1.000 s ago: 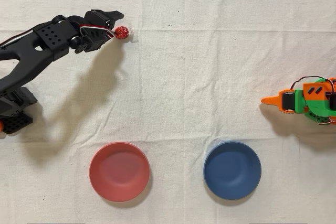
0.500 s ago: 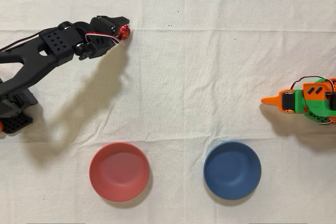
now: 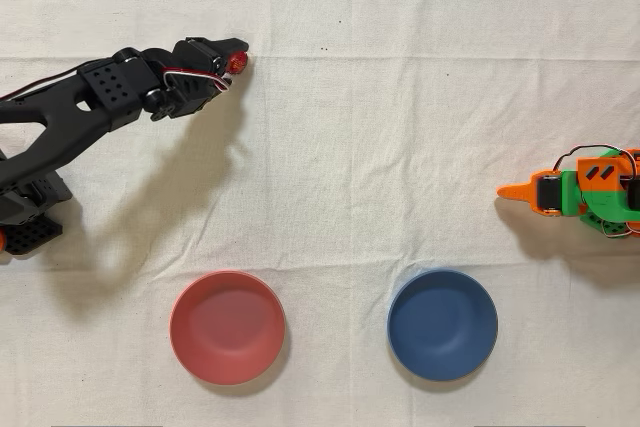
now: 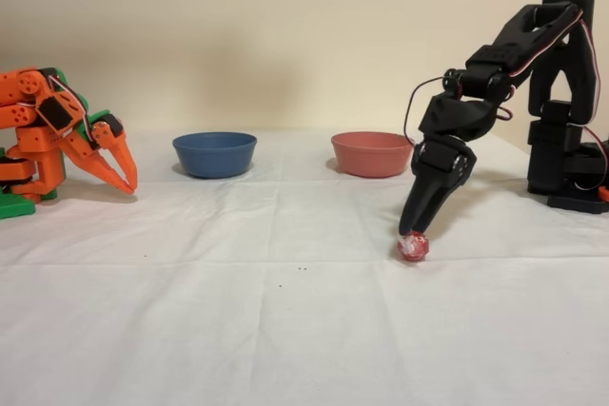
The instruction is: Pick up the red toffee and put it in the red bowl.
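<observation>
The black arm (image 4: 533, 54) has swung its head a little further across the cloth than a second ago, and the gripper (image 3: 236, 59), which was then spread beside the candy, is still part open, its tips at the red toffee (image 3: 237, 63) but not yet pinching it; from the side the toffee (image 4: 414, 246) looks to be resting on the cloth or barely off it, right under the fingertips. I'd judge that the grasp is not yet made and the lift not yet begun, so what's left is the grasp, the lift and the carry to the red bowl (image 3: 227, 327), which sits well apart from the candy toward the near edge in the overhead view, beside the blue bowl (image 3: 442, 324). Both bowls look empty. The table is covered with a white cloth (image 3: 380, 167), creased in soft folds, with a few dark specks near the top in the overhead view. Behind it stands a plain cream wall (image 4: 285, 35). The idle orange arm (image 4: 57, 130) is folded down at the far side, well clear of everything.
</observation>
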You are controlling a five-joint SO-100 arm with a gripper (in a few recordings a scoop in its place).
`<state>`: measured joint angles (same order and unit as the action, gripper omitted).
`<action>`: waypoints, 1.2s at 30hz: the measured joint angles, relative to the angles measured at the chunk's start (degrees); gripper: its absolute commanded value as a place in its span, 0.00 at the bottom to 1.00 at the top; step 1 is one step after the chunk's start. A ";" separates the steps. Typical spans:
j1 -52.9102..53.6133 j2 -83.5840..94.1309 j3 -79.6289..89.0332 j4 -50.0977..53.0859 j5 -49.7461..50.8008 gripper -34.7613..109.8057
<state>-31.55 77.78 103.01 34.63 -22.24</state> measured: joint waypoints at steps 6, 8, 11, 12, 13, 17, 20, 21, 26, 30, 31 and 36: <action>-0.44 0.00 2.81 -1.41 0.88 0.43; -1.05 0.00 3.43 -1.85 1.05 0.43; -1.32 0.00 3.43 -2.29 1.05 0.43; -1.32 0.00 3.43 -2.55 1.05 0.43; -1.49 0.00 3.43 -2.72 1.05 0.43; -2.11 -1.23 3.34 -3.96 1.05 0.43; -2.20 -2.11 2.20 -4.13 0.88 0.43; -2.20 -2.29 1.76 -4.13 0.62 0.43; -2.20 -3.43 0.44 -4.13 -0.35 0.40; -1.85 -3.43 0.44 -4.13 -1.41 0.34; -1.49 -3.43 0.44 -4.13 -1.49 0.33; -0.79 -3.52 0.44 -4.13 -1.58 0.30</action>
<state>-32.34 74.27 103.45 30.50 -23.82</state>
